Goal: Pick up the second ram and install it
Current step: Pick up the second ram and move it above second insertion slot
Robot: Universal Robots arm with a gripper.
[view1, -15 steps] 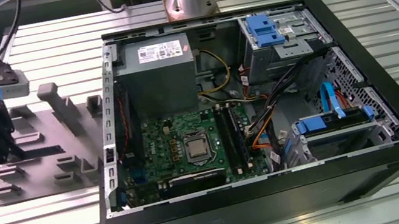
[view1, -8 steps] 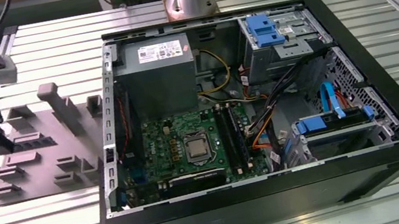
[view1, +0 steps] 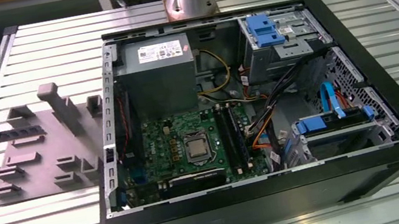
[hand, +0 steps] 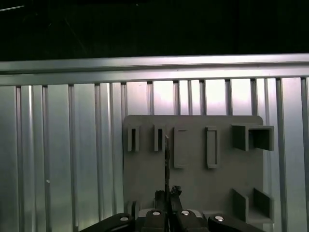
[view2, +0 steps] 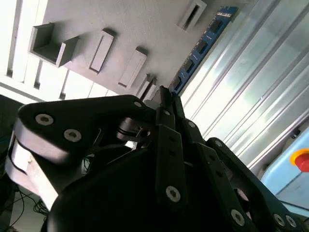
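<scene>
Twice shown gripping the second ram (view2: 205,42) in a narrowed claw (view2: 164,97); jutting out sideways from the claw, grey fixture plate (hand: 193,188) and slatted counter (hand: 63,159) beyond.

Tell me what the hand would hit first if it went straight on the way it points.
Most likely the grey fixture plate: the hand, shut on the memory stick, points at it, so the stick's lower edge would touch first. The gap is hard to judge.
</scene>
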